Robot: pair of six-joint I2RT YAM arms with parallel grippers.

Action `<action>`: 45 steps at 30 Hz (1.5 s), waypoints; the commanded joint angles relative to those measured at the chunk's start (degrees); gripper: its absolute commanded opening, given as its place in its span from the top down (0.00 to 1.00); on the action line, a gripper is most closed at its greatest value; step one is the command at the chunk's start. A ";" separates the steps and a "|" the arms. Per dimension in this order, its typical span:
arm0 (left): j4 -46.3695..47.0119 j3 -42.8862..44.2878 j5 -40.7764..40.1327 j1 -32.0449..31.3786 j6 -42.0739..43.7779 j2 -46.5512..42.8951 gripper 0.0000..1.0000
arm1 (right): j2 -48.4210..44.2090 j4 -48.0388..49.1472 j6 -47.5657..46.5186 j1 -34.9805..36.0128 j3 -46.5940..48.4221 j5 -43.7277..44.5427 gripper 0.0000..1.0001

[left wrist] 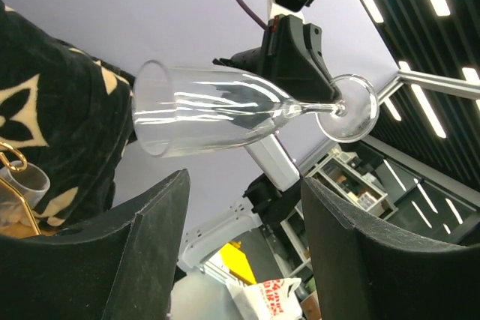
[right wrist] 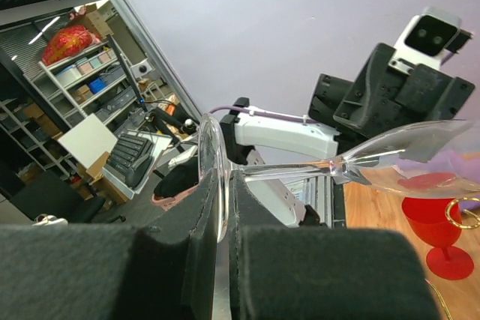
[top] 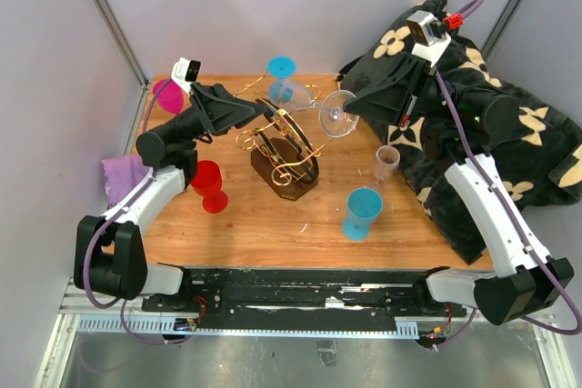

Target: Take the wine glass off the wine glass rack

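Note:
A clear wine glass (top: 335, 115) hangs sideways in the air at the upper right of the wine glass rack (top: 284, 159), which has gold wire arms on a dark wooden base. My right gripper (top: 353, 108) is shut on the glass's round foot (right wrist: 214, 177), its fingers (right wrist: 259, 222) pinching the rim. The stem and bowl (left wrist: 202, 118) point toward the left arm. My left gripper (top: 250, 114) is open just left of the rack. In the left wrist view that left gripper (left wrist: 244, 185) sits below the bowl with nothing between its fingers.
A red glass (top: 207, 184), a blue glass (top: 362, 212), a small clear glass (top: 386, 163) and a pink glass (top: 167, 95) stand around the rack, and a blue-footed glass (top: 282, 68) hangs upside down on it. A black flowered cloth (top: 496, 124) lies at right, a purple cloth (top: 123, 174) at left.

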 commanded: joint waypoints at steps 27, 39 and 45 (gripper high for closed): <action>13.92 4.16 -2.19 0.17 -11.77 1.54 0.33 | 0.72 0.22 -2.29 6.70 2.23 1.78 0.99; 20.48 4.62 -1.33 0.02 -18.38 0.86 0.61 | 3.32 7.48 3.77 6.61 2.04 2.57 0.99; 20.94 4.67 -1.57 0.03 -19.08 0.12 0.81 | 3.59 7.93 3.87 6.38 1.91 2.12 0.99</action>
